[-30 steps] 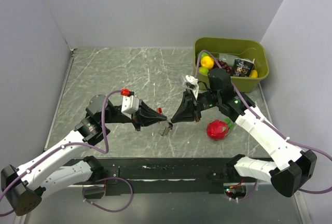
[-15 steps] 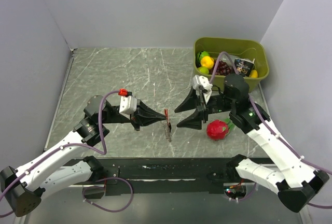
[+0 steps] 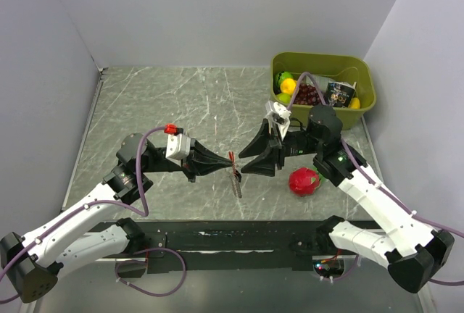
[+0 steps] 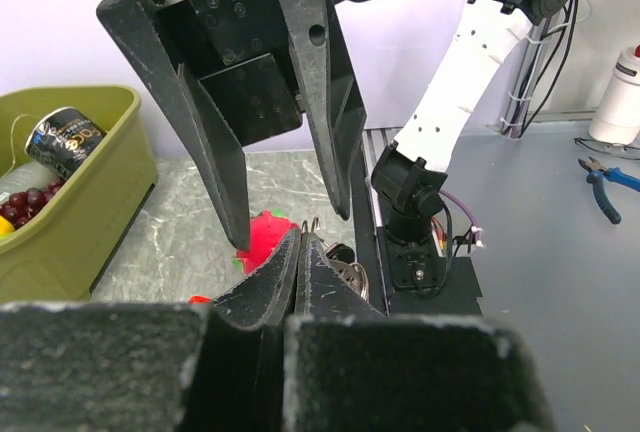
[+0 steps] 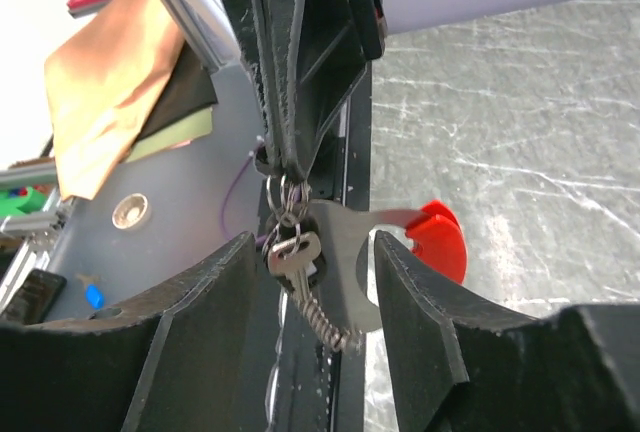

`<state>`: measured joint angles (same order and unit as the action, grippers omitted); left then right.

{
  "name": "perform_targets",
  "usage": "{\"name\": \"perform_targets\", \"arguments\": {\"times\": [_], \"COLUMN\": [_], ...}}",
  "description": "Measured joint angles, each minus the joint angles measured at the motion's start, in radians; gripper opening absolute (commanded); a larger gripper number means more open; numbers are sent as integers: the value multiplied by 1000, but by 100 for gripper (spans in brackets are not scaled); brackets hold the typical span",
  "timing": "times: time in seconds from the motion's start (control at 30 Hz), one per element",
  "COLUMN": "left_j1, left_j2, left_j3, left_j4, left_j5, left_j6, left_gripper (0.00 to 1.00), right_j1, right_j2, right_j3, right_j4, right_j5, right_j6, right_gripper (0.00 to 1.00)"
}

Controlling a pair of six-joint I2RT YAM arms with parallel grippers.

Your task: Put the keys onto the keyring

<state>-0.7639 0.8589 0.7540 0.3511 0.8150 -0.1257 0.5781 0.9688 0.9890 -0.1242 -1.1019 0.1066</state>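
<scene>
The left tool [image 3: 226, 161] was clamped shut on the keyring [image 5: 286, 192], pinching it at its very tip above the marbled counter [image 3: 181, 103]. The keys [image 3: 235, 175] hung from that ring between the two arms. In the top view their long axis ran from the red end beside the left tool's tip toward the near edge of the counter, leaning slightly right. In the right wrist view a small silvery key and the jagged strip pointed downward, and the red piece stuck out sideways to the right. The right tool [image 3: 243, 164] stood open, one finger on each side of the hanging bunch without touching it. A red fruit [image 3: 304, 181] lay just beyond it, and a green bin [image 3: 319, 57] sat at the far right corner.
</scene>
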Motion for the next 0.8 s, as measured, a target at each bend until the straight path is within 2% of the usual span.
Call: {"name": "perform_targets", "arguments": {"times": [0.2, 0.27, 0.3, 0.33, 0.57, 0.67, 0.77, 0.8], "left_j1": [0, 0, 0, 0, 0, 0, 0, 1], "left_j2": [0, 0, 0, 0, 0, 0, -5, -6], "left_j3": [0, 0, 0, 0, -2, -3, -4, -4], "left_j4": [3, 3, 3, 3, 0, 0, -1, -2], "left_j5": [0, 0, 0, 0, -3, -8, -16, -21], "left_j6": [0, 0, 0, 0, 0, 0, 0, 0], "left_gripper": [1, 1, 1, 1, 1, 1, 1, 1], "right_j1": [26, 36, 43, 51, 77, 77, 77, 77], "right_j2": [3, 4, 6, 9, 53, 51, 47, 44], "right_j3": [-3, -3, -3, -3, -2, -2, -2, -2], "right_j4": [61, 75, 79, 82, 59, 43, 32, 27], "right_j5": [13, 17, 19, 21, 34, 45, 56, 56], "right_j6": [43, 51, 53, 53, 49, 36, 27, 27], "right_gripper": [56, 50, 42, 39, 34, 25, 8, 6]}}
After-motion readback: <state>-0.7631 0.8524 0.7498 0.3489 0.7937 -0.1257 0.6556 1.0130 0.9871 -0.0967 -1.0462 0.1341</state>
